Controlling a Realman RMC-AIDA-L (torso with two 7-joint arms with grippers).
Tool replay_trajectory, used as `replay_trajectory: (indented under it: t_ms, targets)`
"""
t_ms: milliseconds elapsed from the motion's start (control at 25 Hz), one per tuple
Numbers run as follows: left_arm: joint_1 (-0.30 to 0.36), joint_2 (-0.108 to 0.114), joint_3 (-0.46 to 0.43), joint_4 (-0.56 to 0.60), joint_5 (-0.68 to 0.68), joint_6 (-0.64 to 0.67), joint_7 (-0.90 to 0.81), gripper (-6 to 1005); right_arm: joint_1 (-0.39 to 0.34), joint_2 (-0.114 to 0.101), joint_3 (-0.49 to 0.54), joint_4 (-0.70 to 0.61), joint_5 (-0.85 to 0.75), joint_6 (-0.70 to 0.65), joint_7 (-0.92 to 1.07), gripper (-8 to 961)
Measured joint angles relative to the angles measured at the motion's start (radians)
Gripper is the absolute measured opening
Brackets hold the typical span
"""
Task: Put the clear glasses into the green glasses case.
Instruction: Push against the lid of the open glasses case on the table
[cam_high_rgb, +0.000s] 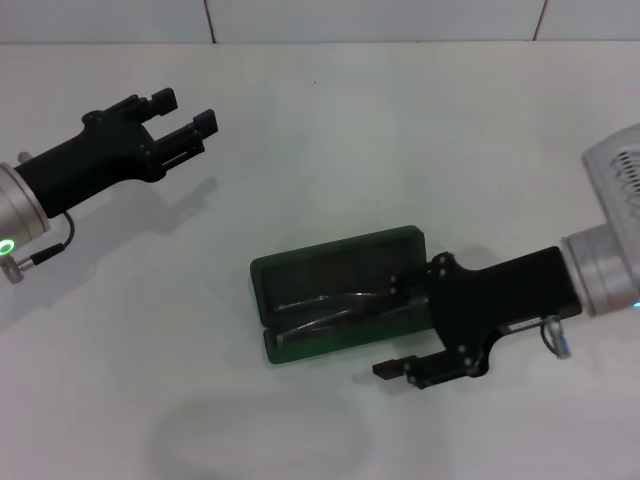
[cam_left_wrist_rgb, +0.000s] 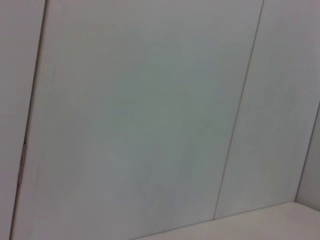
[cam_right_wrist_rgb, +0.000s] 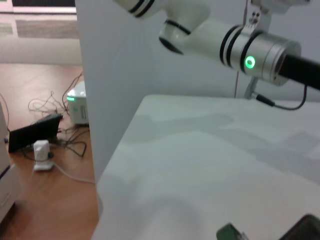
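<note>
The green glasses case (cam_high_rgb: 310, 268) lies open in the middle of the table, its two halves side by side. Faint clear lines inside its nearer half look like the clear glasses (cam_high_rgb: 322, 308), lying in the black interior. My right gripper (cam_high_rgb: 396, 328) is open at the case's right end, with one finger over the interior and the other outside the near edge. A green corner of the case (cam_right_wrist_rgb: 229, 233) shows in the right wrist view. At the far left my left gripper (cam_high_rgb: 186, 110) hangs open above the table, holding nothing.
The white table (cam_high_rgb: 330, 130) ends at a white panelled wall (cam_left_wrist_rgb: 150, 110) behind. In the right wrist view the table's left edge drops to a wooden floor with cables and a white device (cam_right_wrist_rgb: 77, 102).
</note>
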Motion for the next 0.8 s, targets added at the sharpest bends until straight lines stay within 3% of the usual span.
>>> replay_trajectory:
  t_ms: [280, 800]
  targets:
    - [0.004, 0.0, 0.0, 0.0, 0.0, 0.0, 0.015, 701, 0.011, 0.002, -0.114, -0.009, -0.001, 0.142, 0.055, 610]
    - [0.005, -0.001, 0.001, -0.001, 0.0, -0.033, 0.029, 701, 0.032, -0.001, -0.156, -0.011, -0.038, 0.083, 0.058, 547]
